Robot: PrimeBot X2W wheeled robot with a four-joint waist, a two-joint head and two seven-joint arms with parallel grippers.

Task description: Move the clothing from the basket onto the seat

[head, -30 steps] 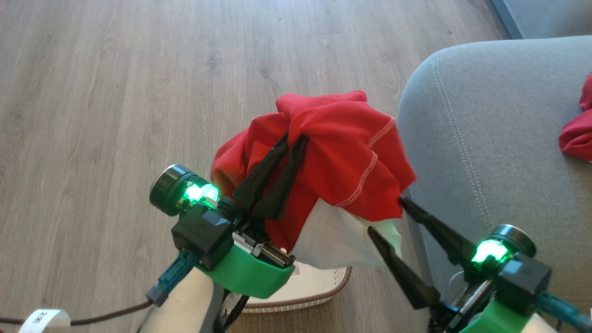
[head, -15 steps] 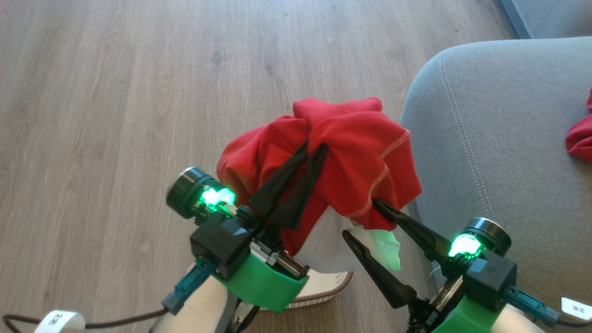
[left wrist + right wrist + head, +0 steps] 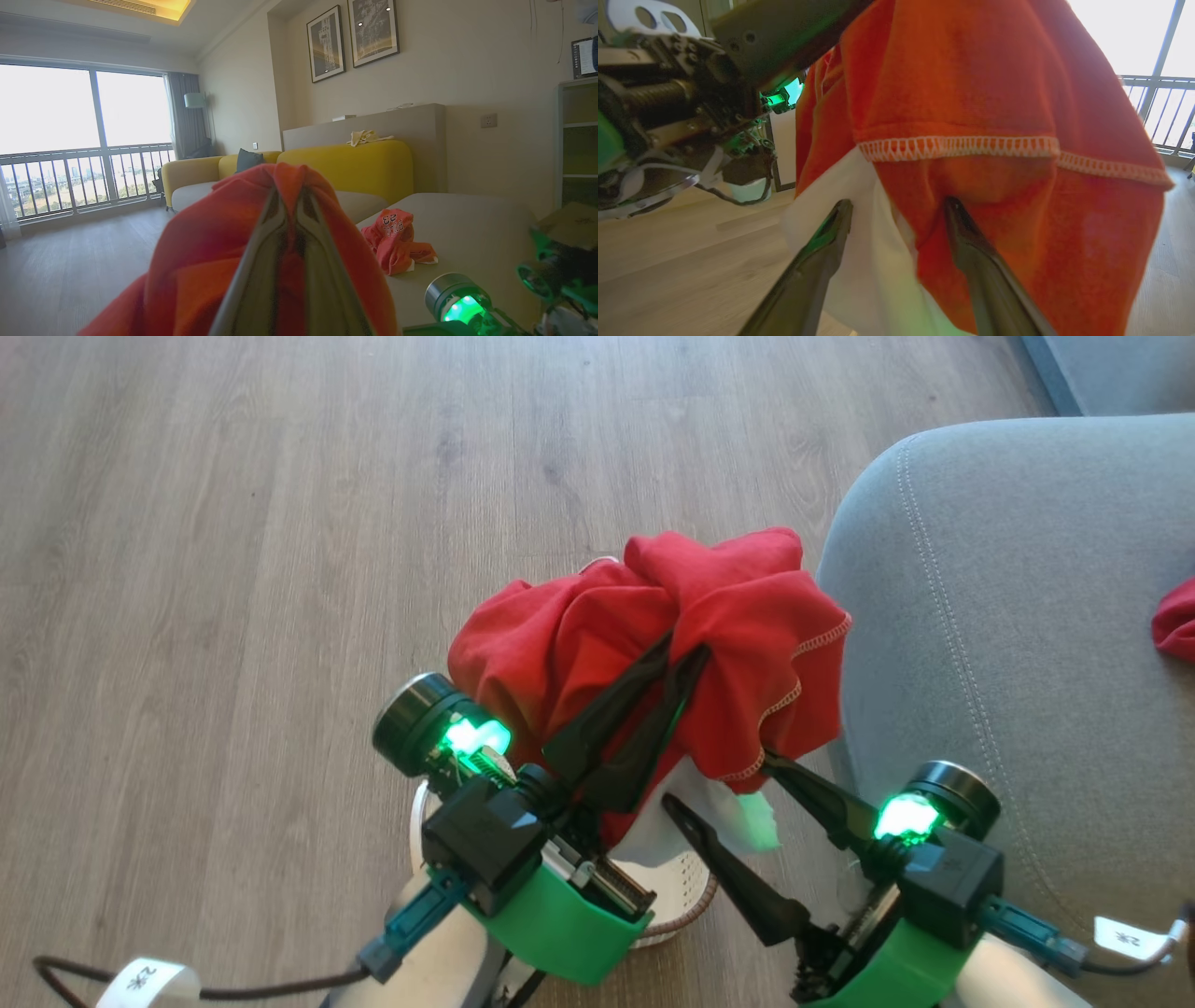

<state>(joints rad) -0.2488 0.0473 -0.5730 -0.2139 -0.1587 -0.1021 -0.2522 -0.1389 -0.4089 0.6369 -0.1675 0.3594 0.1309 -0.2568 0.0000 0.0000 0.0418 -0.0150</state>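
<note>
Right claw (image 3: 717,779): jaws spread wide, nothing gripped. One finger is laid along the white panel (image 3: 878,280); the other is pressed into the red cloth just below the stitched hem.
Left claw (image 3: 686,649): closed on a bunched fold at the crest of the red garment (image 3: 597,625). The whole piece is carried from this single pinch.
Garment position: hung from the left claw and draped around both its fingers, with the lower edge reaching the right claw.
Basket (image 3: 686,887): directly beneath the left claw, mostly hidden. Its contents cannot be told.
Handling (judged): soft, light, limp, not fragile. Swing and trailing edges are to be expected, and the hem could be snagged on the basket rim.
Hold point (judged): the bunched crest is well suited, since a thin single layer could be slipped. A second hold at the hanging hem is offered to the right claw.
Seat (image 3: 1008,616): just beyond the right claw, on its outer side.
Printed garment (image 3: 397,238): already laid on the seat, well beyond the left claw.
</note>
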